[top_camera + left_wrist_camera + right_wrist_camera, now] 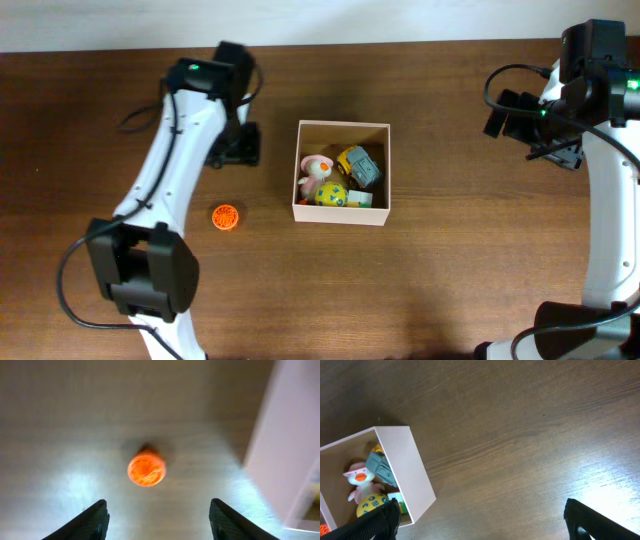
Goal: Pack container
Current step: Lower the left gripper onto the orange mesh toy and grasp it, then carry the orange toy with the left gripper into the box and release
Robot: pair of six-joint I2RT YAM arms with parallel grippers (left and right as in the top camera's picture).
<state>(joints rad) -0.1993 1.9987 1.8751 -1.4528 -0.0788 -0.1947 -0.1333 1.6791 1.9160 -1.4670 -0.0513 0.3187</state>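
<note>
**Setting:** robotics test bench, lab-type.

**Evidence:**
- Dark wood-grain table (pixel 450 280).
- Two white arms with black joints, the left arm (pixel 170 170) and the right arm (pixel 610 200), with their bases at the near edge.
- Loose black cable (pixel 65 290) looping by the left base.
- Green status light (pixel 193 69) on the right arm's far joint.
- Plain pale strip (pixel 300 20) beyond the table's far edge.

**Props:** container (pixel 340 213) of small toys at centre, with an orange ball (pixel 225 216) to its left.
</note>
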